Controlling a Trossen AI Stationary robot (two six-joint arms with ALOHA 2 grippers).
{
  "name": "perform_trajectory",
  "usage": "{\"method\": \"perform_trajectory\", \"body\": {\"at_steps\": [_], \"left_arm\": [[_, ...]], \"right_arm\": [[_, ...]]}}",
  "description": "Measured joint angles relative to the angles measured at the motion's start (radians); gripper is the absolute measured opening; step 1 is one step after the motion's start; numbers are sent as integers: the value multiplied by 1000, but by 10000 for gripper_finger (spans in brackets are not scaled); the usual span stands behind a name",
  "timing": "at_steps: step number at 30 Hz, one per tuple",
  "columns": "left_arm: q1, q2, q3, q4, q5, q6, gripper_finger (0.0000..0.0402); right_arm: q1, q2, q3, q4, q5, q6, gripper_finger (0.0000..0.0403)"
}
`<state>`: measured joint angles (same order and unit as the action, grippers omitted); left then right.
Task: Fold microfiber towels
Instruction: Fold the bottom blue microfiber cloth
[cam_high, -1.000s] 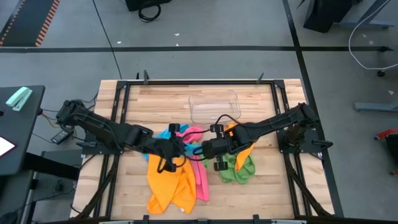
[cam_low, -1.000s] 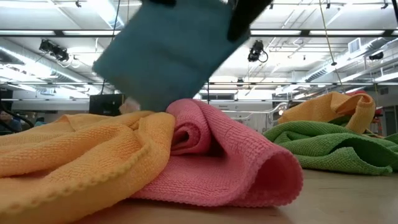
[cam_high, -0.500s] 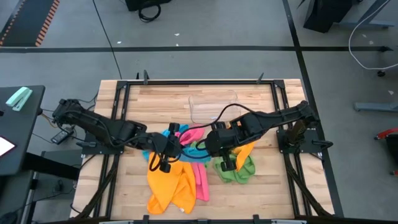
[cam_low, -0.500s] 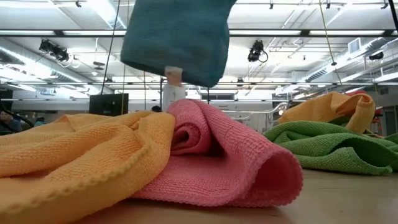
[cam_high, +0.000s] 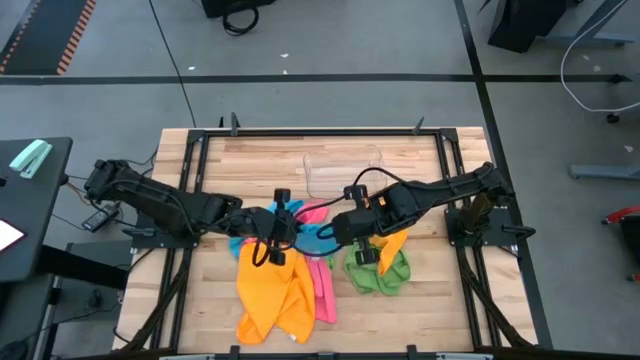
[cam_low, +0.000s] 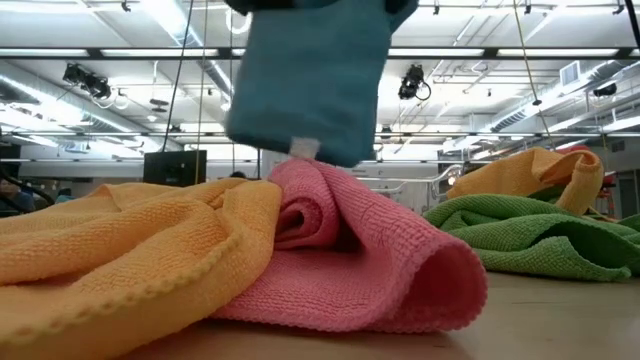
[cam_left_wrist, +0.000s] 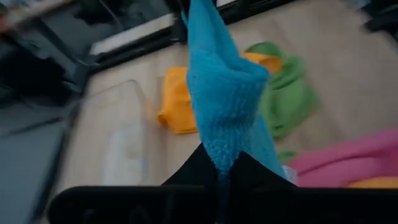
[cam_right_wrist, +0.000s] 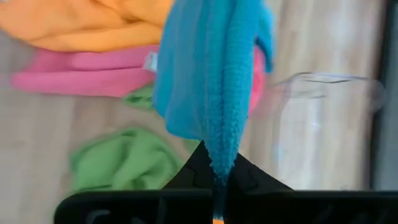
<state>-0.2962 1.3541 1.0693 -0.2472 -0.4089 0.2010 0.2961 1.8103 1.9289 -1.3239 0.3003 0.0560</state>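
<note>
Left gripper and right gripper, frame centre, each clamped on the blue microfibre towel hanging above the pink microfibre towel.

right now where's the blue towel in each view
High view: blue towel at centre, strung between both arms.
Low view: hanging at top centre, above the pink towel.
Left wrist view: at centre, pinched in that arm's fingers.
Right wrist view: at centre, likewise pinched.
Shared landmark: the pink towel.
</note>
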Motion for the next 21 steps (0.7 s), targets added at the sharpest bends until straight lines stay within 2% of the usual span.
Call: {"method": "perform_trajectory", "body": {"at_steps": [4, 8, 13, 17, 21], "left_arm": [[12, -11, -3, 57, -36, 120, 26], [-22, -9, -4, 26, -39, 125, 14], [-111, -6, -80, 26, -20, -31, 17], [-198, -6, -162, 124, -22, -129, 31], [-263, 6, -216, 205, -20, -235, 20]], "right_arm": [[-9, 6, -6, 29, 82, -4, 6], [15, 9, -90, 145, 97, -35, 6], [61, 11, -253, 360, 43, -41, 6], [111, 13, -334, 488, 19, -33, 6], [141, 11, -406, 669, -77, -42, 6]]}}
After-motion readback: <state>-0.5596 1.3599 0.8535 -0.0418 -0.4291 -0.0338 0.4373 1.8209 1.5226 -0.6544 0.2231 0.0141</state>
